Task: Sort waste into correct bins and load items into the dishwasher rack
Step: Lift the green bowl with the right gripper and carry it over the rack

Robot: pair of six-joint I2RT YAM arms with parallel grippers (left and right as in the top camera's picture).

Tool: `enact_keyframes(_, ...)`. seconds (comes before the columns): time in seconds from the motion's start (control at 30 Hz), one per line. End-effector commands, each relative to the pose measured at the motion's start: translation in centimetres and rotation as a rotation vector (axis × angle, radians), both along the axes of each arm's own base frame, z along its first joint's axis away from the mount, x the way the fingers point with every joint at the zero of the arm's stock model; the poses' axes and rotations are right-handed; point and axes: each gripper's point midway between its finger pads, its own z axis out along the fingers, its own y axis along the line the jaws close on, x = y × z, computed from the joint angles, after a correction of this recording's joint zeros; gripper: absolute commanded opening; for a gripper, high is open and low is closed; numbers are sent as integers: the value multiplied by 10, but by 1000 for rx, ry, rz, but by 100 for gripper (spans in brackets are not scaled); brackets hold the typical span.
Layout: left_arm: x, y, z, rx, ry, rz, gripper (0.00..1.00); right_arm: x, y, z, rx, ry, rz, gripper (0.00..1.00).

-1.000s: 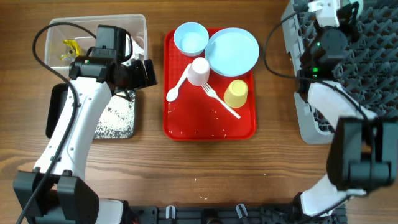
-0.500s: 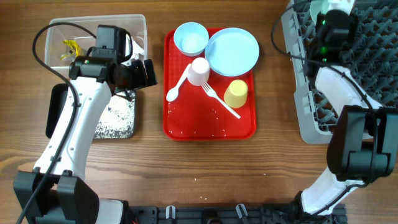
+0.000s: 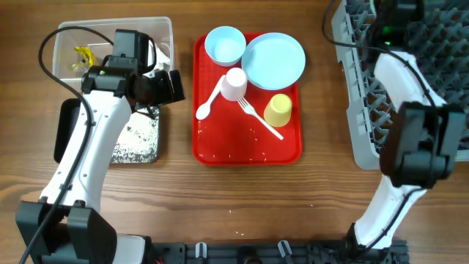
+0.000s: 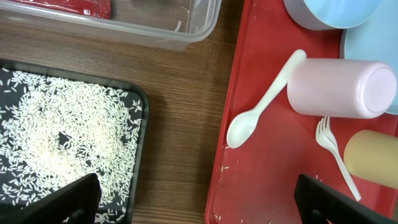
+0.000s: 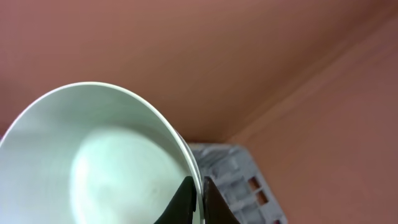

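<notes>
Wood-grain table [image 3: 242, 198] bears red tray [image 3: 220, 143] and grey rack [image 3: 359, 147]; reddish wall [image 5: 249, 50] beyond.

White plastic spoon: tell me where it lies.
Overhead view: the white plastic spoon lies on the left part of the red tray, just left of the pale pink cup.

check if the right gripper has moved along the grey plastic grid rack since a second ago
Yes. Seen from overhead, the right gripper, shut on a pale round bowl, has moved toward the top edge along the grey plastic grid rack.
</notes>
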Motion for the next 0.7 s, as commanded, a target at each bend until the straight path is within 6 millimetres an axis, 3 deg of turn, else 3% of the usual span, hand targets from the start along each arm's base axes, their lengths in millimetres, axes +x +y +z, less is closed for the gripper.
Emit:
enact_keyframes(0.0, 2, -1, -1, -15, 5, 10, 100, 2, 4, -5, -99, 66, -5, 6)
enact_keyframes(0.47, 1, -1, -1, -15, 5, 10, 100, 3, 1, -19, -175, 144, -6, 6)
enact_keyframes(0.67, 1, -1, -1, -15, 5, 10, 100, 4, -1, -47, -243, 253, -2, 6)
